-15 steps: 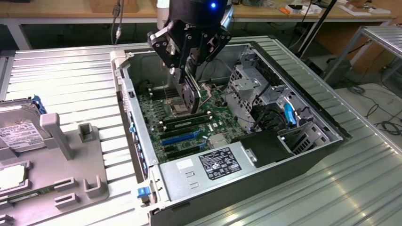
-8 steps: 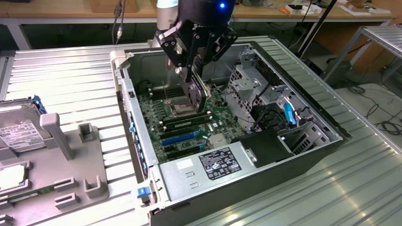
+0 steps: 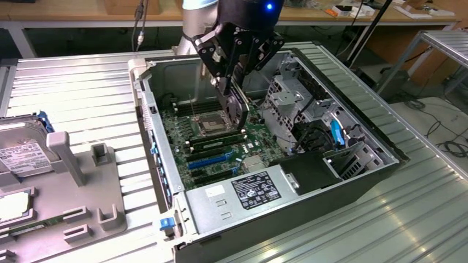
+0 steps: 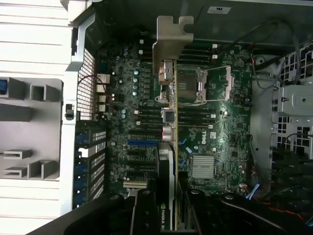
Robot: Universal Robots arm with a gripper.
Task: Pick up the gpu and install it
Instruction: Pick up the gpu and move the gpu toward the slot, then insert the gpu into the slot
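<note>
Right, exterior view first: the black claw [image 3: 232, 90] is clamped on the slim, dark gpu card [image 3: 238, 112], carried edge-on and upright inside the open grey computer case [image 3: 365, 181]. The card hangs over the green motherboard [image 3: 219, 139], just beside the square silver processor socket [image 3: 212, 125]; whether its lower edge touches the board, I cannot tell. Off to the exterior view's left, a boxy silver hard drive with a white label [image 3: 18, 156] lies in a grey tray on the ribbed metal counter [image 3: 87, 93].

Over to the wrist view: the claw [image 4: 168, 215] grips the gpu card [image 4: 169, 103] from both sides, its silver metal end bracket [image 4: 172, 44] at the far end, the motherboard [image 4: 220, 127] spread out below.
</note>
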